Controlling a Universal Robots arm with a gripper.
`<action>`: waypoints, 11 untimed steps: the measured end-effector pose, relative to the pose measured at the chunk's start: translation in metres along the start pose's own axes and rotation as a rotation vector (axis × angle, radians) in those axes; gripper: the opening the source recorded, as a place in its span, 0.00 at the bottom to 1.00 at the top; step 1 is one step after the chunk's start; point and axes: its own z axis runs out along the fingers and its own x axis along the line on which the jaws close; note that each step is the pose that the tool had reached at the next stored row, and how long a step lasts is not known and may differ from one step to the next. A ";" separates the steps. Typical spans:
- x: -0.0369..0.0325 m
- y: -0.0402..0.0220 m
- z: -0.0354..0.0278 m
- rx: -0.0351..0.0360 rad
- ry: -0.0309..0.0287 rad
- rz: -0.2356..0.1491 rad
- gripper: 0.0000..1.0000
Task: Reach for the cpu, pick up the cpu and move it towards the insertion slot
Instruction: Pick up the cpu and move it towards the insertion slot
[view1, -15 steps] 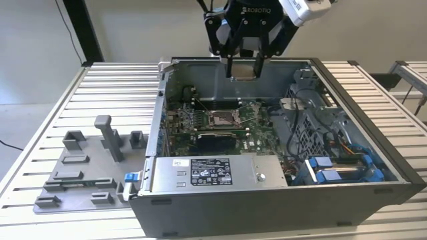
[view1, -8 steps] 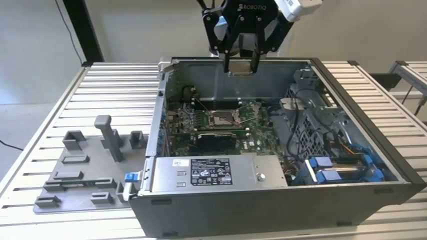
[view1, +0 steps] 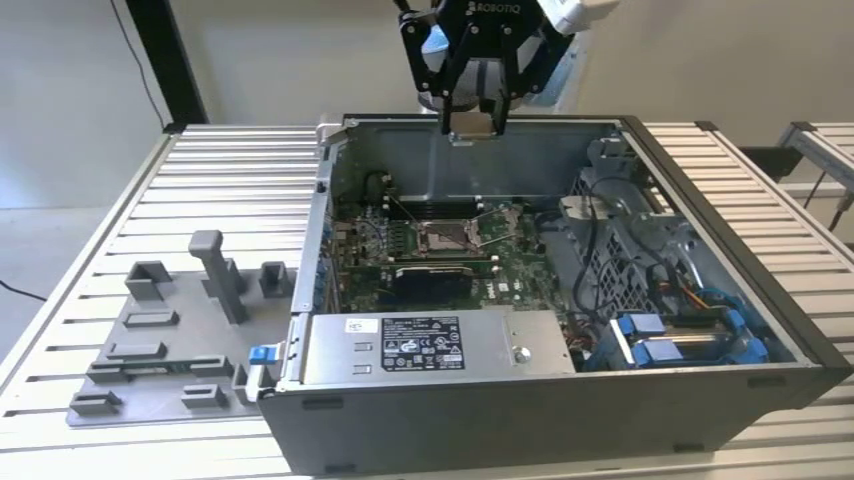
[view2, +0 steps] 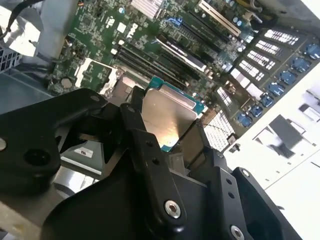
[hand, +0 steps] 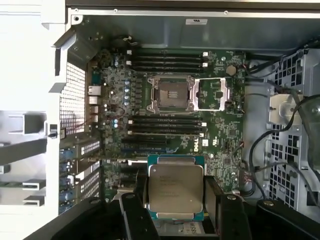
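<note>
arm pose: gripper (view1: 475, 128) hangs from above over the open interior of the computer case (view1: 561, 420), fingers pointing down, above the rim and not inside.
grip: fingers clamped on the cpu (hand: 175, 187), one black finger on each of two opposite edges; chip lies flat between them, metal lid facing the first wrist camera.
cpu location: in the air, held over the far part of the case; in the exterior view it is a small pale square (view1: 474, 125) at the fingertips, overlapping the far wall's top edge.
insertion slot: on the green motherboard (hand: 220, 130) mid-case, silver frame with brownish centre (hand: 169, 93); its load plate (hand: 212, 94) is swung open beside it. Well apart from the cpu, nothing on it.
exterior view adds: slot (view1: 442, 236) sits below the gripper; grey fixture tray (view1: 160, 340) on the slatted tabletop (view1: 227, 180) toward the view's left, just beside the case; power supply (view1: 420, 345) along the case's near edge.
second wrist view adds: oblique look at the cpu lid (view2: 167, 120) with its green rim past the finger (view2: 145, 150), memory slots behind it.
room: open volume above the board; cable bundle (hand: 270, 150) and drive cage (view1: 694, 335) crowd one side of the case, vented rear panel (hand: 75, 105) the other.
</note>
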 end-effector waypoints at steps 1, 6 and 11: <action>0.0003 0.0029 0.0005 0.0000 0.0001 0.000 0.00; 0.0017 0.0180 0.0032 -0.0001 0.0007 0.000 0.00; 0.0031 0.0334 0.0060 0.0000 0.0016 0.000 0.00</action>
